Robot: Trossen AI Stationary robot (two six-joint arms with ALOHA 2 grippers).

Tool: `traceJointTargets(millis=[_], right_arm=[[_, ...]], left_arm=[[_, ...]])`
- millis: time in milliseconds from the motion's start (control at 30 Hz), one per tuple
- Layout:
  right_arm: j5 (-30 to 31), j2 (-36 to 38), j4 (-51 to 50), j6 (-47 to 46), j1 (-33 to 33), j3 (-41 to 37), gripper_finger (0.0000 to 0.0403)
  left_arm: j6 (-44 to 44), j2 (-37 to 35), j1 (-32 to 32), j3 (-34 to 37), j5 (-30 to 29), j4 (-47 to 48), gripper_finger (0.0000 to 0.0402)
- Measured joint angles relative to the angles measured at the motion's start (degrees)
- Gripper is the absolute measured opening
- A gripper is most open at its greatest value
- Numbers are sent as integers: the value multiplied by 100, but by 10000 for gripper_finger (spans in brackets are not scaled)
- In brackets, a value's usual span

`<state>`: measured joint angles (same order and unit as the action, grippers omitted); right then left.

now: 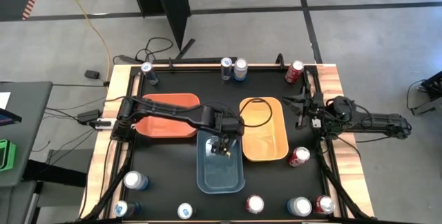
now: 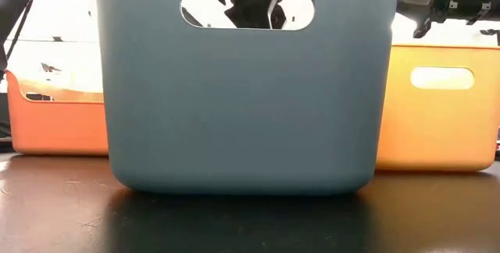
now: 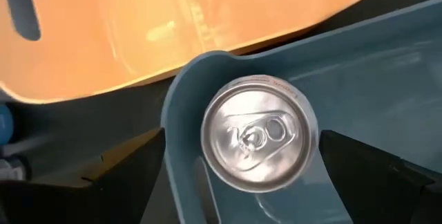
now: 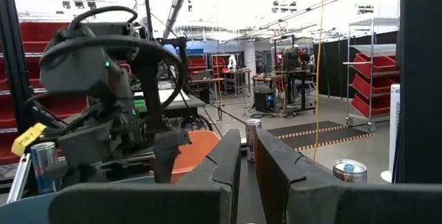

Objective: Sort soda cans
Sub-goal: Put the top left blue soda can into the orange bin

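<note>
Left gripper releasing a soda can into the blue bin

Jaws are standing apart around the upright can in the bin's corner nearest the two orange bins; seemingly let go. Next: lifting clear, reaching for another can at the table's edge. Right gripper is waiting, fingers somewhat apart, by the right edge.

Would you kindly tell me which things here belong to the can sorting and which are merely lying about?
Job: soda cans; can in blue bin; orange bin; yellow bin.
Lying about: black cables; yellow cord.
</note>
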<state>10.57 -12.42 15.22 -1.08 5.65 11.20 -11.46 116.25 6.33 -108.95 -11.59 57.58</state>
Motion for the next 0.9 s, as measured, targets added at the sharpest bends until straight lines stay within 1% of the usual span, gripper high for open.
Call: traceJointTargets(millis=[300,667,767,900], right_arm=[[1,-1,0,0,-2,0,62],[0,-1,-24,0,0,0,62],[0,1,-49,0,-2,0,62],[0,-1,-131,-2,-2,1,62]], left_arm=[[165,0,9,-447,42,510,380],[125,0,-92,-1233,50,1117,380],[36,-34,-201,-1374,-76,1214,380],[-31,-298,-442,-1373,-413,1258,380]])
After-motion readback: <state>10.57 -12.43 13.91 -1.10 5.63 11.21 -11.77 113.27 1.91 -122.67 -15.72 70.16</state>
